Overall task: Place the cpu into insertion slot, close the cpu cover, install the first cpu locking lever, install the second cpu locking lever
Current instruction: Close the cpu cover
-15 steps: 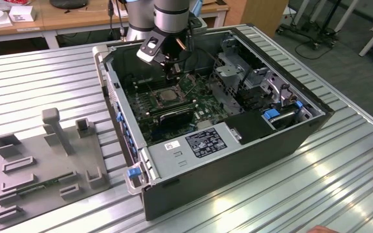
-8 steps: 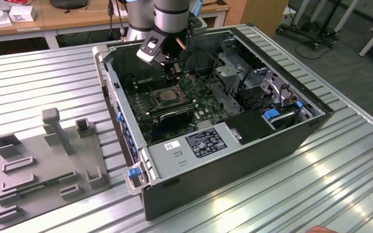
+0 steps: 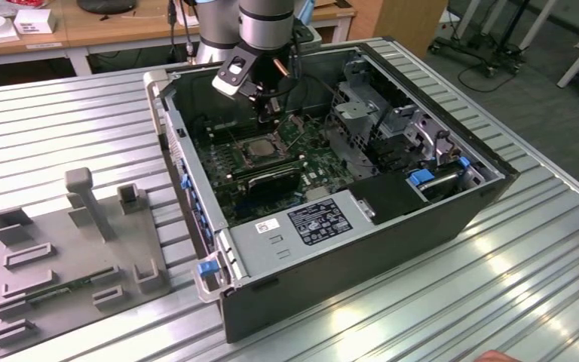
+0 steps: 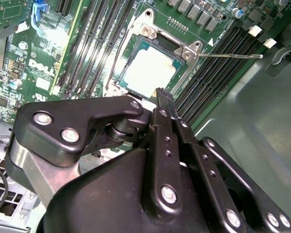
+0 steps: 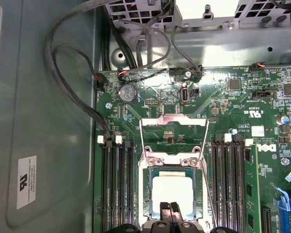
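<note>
Silvery cpu [image 5: 172, 190] is already seated in the insertion slot [image 5: 198, 184] on the green motherboard [image 5: 233, 107] with the cpu cover [image 5: 172, 161] raised open, and the tool [image 5: 170, 209], tips pinched together with nothing between them, hangs just over it, at about 12 o'clock from it in the exterior view.
</note>
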Available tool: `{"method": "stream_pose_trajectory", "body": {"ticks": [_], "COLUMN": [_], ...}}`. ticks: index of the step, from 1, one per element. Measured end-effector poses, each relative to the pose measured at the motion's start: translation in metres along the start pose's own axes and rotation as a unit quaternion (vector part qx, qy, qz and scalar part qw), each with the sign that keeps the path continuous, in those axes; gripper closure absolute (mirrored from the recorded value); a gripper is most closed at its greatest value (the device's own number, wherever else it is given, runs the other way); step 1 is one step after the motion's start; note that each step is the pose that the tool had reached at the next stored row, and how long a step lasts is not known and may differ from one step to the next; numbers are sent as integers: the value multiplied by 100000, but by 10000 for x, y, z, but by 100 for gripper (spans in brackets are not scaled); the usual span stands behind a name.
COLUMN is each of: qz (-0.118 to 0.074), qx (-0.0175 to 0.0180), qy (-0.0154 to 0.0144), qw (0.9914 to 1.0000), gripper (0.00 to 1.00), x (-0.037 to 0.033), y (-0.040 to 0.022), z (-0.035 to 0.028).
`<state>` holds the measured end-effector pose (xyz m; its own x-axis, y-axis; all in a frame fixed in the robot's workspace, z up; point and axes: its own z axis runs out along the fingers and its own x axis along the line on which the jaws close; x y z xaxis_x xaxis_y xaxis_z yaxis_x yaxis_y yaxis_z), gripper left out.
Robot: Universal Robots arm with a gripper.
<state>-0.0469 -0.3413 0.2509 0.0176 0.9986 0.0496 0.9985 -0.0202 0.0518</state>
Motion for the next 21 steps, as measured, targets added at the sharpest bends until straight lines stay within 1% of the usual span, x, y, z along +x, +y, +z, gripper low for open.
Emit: {"method": "stream_pose_trajectory", "body": {"ticks": [4, 7, 12, 16, 21], "qz": [-6, 0, -2, 4, 1], "qx": [2, 6, -2, 4, -2], "qy": [3, -8, 2, -10, 2], "qw": [100000, 100000, 100000, 100000, 100000], "gripper": [89, 89, 89, 89, 89], "x": [0, 0, 1, 2, 4], "y": [2, 16, 85, 90, 92], "z": [0, 0, 4, 0, -38]}}
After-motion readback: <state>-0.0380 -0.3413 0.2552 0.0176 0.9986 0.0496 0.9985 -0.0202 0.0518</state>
